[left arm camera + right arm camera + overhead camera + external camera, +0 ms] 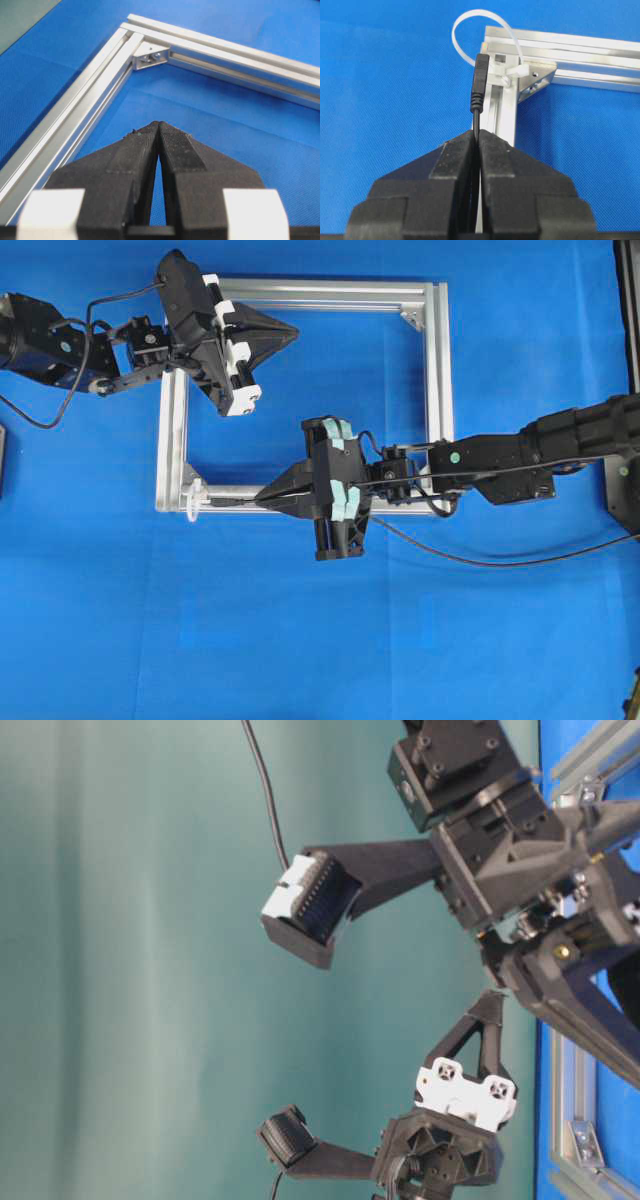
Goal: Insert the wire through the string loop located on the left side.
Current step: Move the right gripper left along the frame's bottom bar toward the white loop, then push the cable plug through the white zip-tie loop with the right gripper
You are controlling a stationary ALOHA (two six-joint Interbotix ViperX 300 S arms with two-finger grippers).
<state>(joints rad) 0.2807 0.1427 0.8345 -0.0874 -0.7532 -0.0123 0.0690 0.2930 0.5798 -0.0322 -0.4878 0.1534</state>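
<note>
The wire (476,125) is pinched between the closed fingers of the right hand (477,137), with its plug end (480,82) standing out ahead of the fingertips. In the right wrist view the plug is seen at the mouth of the string loop (465,30), which is tied at the near-left corner of the aluminium frame (170,455) on the blue table (300,640). Whether the tip is already inside the loop cannot be told.

The left hand (159,127) is held closed on nothing, above the far-left part of the frame, well apart from the loop.

Several failures are judged possible from here. The plug is held by thin flexible cable only, so it could be deflected sideways by the loop's edge and passed outside rather than through. The soft loop could be pushed flat or bent away by the plug. The tip could be jammed against the frame bar or the corner bracket (535,80) if it is driven too low. The trailing wire could also be dragged against the frame.
</note>
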